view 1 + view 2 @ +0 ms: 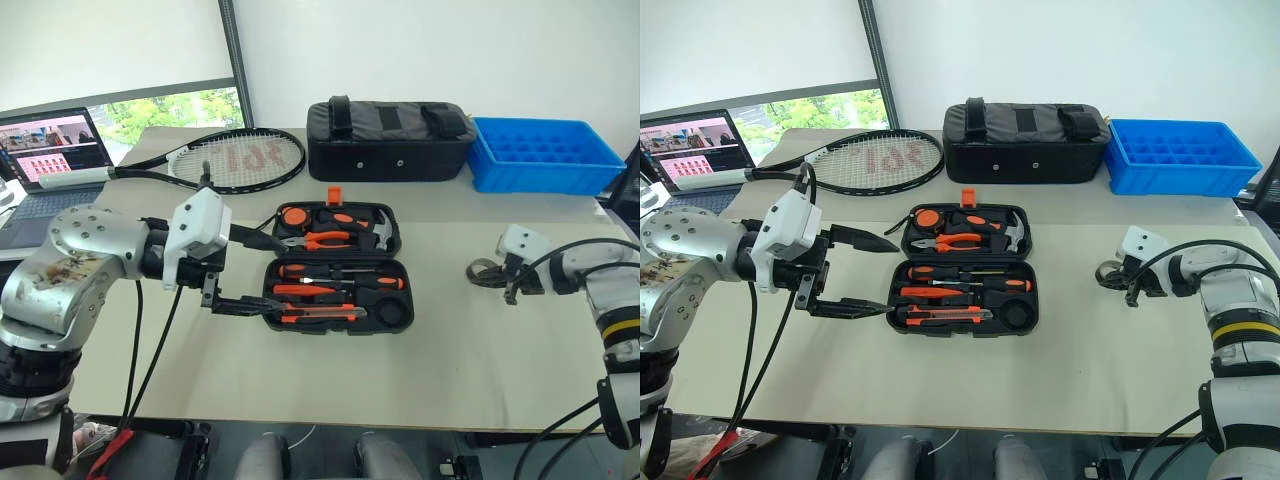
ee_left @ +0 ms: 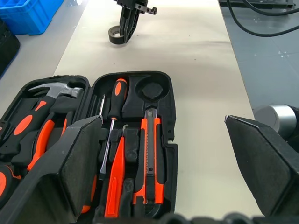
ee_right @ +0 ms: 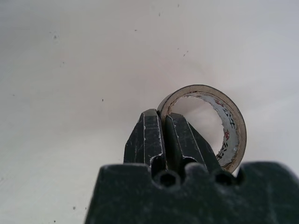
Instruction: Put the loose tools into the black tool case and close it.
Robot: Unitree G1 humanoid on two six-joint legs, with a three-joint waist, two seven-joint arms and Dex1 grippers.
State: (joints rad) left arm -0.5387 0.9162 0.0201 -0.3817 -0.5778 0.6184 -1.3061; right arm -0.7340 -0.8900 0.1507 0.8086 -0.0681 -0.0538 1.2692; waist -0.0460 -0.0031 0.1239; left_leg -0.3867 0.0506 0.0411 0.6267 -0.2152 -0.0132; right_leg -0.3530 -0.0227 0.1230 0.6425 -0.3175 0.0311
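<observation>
right claw pinching wall of grey tape roll near right tabletop edge | left claw spread wide beside black tool case | case open at tabletop middle, tools in slots

Right end effector apparently pinches the tape roll on the table.

Table bears case, tape roll, racket.
</observation>
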